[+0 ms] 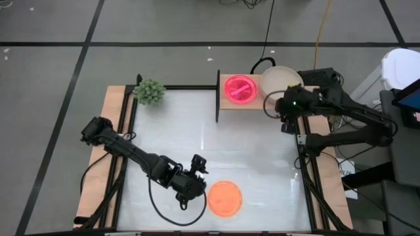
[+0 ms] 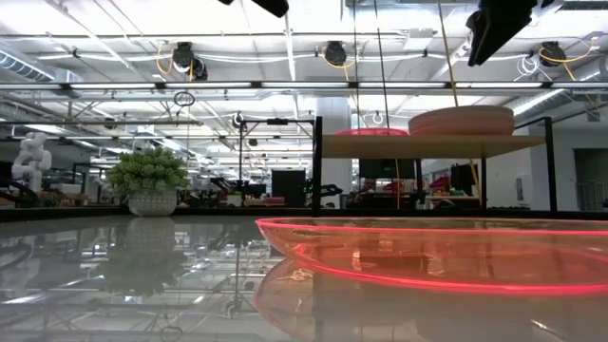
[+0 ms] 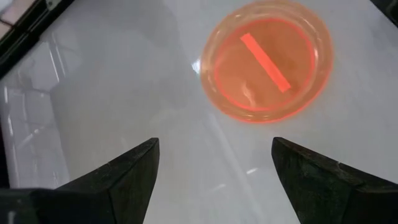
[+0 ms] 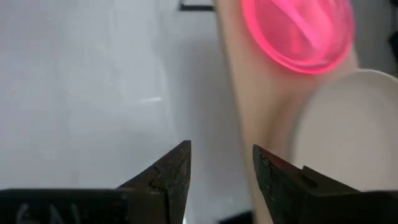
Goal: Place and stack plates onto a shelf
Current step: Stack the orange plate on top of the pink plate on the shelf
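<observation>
An orange plate lies flat on the white table near its front edge, and it fills the foreground of the low view. My left gripper hovers open just left of the plate, slanting down, with nothing between its fingers. The shelf stands at the far edge. A magenta plate and a larger beige plate rest on it side by side. My right gripper is open and empty above the shelf's near edge, beside the beige plate.
A small green plant in a pot stands at the far left corner. Wooden rails run along both sides of the table. A black cable loops behind the shelf. Bare tabletop lies between the shelf and the orange plate.
</observation>
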{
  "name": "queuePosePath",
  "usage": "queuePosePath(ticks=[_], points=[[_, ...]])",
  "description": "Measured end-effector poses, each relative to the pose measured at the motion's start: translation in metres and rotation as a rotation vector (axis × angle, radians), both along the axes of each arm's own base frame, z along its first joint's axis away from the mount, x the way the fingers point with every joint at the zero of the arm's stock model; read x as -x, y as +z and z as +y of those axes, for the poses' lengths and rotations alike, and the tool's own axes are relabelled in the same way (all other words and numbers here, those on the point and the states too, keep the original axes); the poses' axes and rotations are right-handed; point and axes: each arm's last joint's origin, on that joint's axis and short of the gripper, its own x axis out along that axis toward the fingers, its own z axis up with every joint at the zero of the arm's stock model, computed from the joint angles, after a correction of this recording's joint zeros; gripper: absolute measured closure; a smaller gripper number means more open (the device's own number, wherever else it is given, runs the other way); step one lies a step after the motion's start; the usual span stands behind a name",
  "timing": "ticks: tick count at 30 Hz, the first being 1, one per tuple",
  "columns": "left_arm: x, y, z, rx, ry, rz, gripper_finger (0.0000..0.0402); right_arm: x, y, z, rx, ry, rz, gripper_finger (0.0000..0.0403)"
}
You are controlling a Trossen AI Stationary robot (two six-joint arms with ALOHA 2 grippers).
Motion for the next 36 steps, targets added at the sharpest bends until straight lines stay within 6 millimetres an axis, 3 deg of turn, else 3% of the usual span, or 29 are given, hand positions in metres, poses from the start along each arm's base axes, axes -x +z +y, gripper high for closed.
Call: queuePosePath(ticks=[12,23,29,36], points=[[0.007,-0.002,-0.019,-0.005,-0.082,-0.025,0.0087,-0.018,0.0,0.063,-0.228,0.123,-0.131,0.0248],[0.02,-0.055,-0.035,-0.079,-0.269,-0.09,0.0087,-0.038,-0.037,0.128,-0.225,0.342,-0.216,0.0248],[0.028,-0.079,-0.035,-0.103,-0.32,-0.11,0.0093,-0.041,-0.062,0.143,-0.237,0.39,-0.272,0.0248],[0.023,-0.093,-0.038,-0.123,-0.361,-0.154,0.016,-0.043,-0.072,0.15,-0.232,0.407,-0.328,0.0248]])
